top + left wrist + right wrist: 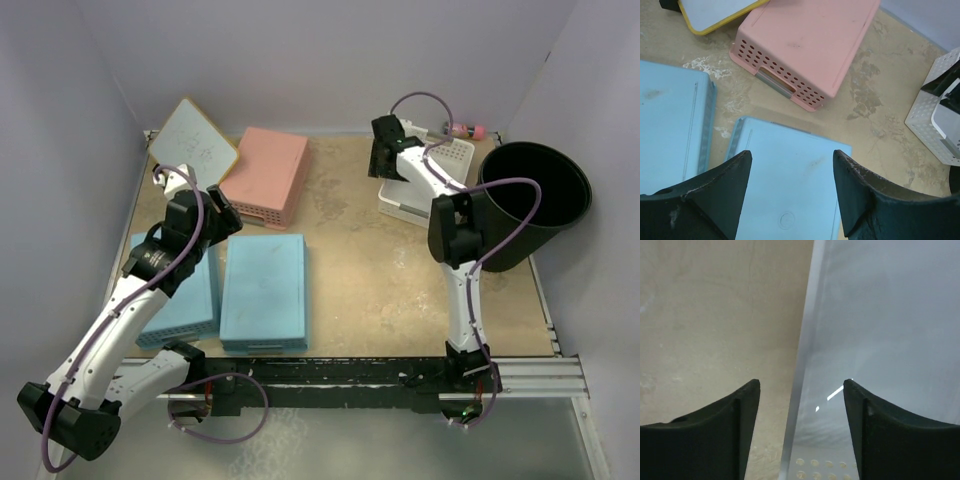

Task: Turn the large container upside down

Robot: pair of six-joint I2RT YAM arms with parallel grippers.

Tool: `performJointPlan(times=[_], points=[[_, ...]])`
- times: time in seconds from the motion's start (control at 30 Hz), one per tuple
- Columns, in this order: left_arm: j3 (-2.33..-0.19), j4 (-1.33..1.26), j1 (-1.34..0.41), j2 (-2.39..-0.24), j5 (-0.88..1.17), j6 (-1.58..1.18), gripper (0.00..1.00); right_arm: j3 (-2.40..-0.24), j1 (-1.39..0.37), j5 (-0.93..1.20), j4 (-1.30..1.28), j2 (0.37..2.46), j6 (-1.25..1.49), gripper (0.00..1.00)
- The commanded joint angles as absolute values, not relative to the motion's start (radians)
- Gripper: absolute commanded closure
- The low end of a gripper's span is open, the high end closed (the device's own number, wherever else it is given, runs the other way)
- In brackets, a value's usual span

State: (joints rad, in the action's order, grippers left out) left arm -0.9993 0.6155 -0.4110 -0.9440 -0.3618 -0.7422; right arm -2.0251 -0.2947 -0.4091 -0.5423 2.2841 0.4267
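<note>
The large container (535, 200) is a round black tub. It stands upright, mouth up, at the right edge of the table in the top view. My right gripper (383, 160) is open and empty, well left of the tub, over the left end of a white perforated basket (430, 180). In the right wrist view the open gripper (801, 382) faces the bare table and the white basket, and the tub is out of view. My left gripper (225, 215) is open and empty on the far left side. In the left wrist view it (792, 152) hovers over a blue basket (790, 200).
Two flat blue baskets (263, 290) (180, 295) lie upside down at front left. A pink basket (265, 175) lies upside down behind them, next to a yellow-framed whiteboard (193, 140). A small pink object (465, 130) lies by the back wall. Walls close in on three sides.
</note>
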Motion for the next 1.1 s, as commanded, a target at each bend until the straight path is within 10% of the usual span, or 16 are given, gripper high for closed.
performJointPlan(times=[0.0,0.2,1.07], points=[[-0.995,0.599,-0.410,-0.909,-0.372,-0.730,0.37,-2.066,-0.301,-0.424,-0.575,2.265,0.436,0.41],[-0.991,0.596,-0.411,-0.913,-0.375,-0.730,0.37,-2.016,-0.302,-0.373,-0.515,2.171,0.435,1.00],[-0.988,0.592,-0.411,-0.921,-0.370,-0.719,0.37,-1.464,-0.292,0.889,0.584,1.964,1.207,1.00]])
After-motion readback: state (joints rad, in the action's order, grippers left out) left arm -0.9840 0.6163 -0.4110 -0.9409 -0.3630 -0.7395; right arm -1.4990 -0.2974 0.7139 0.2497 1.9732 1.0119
